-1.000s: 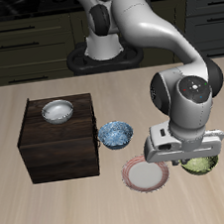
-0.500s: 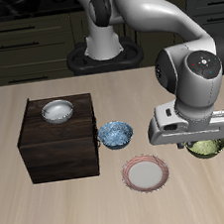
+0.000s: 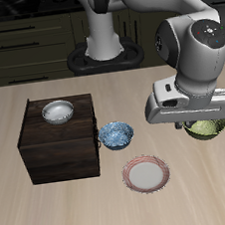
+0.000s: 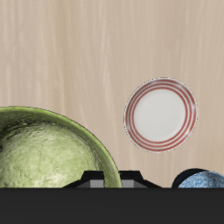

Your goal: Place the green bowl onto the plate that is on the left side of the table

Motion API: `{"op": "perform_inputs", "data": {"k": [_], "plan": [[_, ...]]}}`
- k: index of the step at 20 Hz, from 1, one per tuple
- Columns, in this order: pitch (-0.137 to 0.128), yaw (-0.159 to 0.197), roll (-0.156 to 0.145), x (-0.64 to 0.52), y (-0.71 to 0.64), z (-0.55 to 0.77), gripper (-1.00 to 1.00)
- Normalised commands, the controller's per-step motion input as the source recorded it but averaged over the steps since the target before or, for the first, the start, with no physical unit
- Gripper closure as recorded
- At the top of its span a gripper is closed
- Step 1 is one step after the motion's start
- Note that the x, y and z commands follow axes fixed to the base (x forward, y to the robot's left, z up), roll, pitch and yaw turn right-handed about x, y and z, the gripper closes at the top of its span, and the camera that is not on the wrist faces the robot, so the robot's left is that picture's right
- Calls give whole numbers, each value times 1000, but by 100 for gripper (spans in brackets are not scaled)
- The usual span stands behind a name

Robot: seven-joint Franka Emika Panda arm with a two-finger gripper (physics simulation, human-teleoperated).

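Note:
My gripper [image 3: 200, 122] is shut on the rim of the green bowl [image 3: 206, 129] and holds it in the air above the table. The wrist view looks down into the green bowl [image 4: 44, 156], whose mottled glossy inside hangs just under my gripper [image 4: 112, 178]. The plate [image 3: 146, 173], with a pinkish-red rim and a pale centre, lies flat near the table's front edge, apart from the bowl and nearer the front than it. The same plate [image 4: 160, 115] shows bare in the wrist view.
A blue speckled bowl [image 3: 115, 134] sits between the plate and a dark wooden cabinet [image 3: 59, 152]. A white-grey bowl [image 3: 57, 112] rests on the cabinet's top. The blue bowl [image 4: 203, 180] peeks in at the wrist view's edge.
My gripper has risen from table height beside the plate, lifting the green bowl up and away from the plate. Nothing else has moved.

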Motion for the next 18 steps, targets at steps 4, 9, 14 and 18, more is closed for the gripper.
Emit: {"op": "perform_inputs", "data": {"k": [4,9,14,18], "plan": [[-67,30,9,-230,-38,291,100],[0,-48,26,-226,-60,150,100],[-27,-21,42,-385,-68,197,100],[-1,-23,25,-284,-78,105,100]]}}
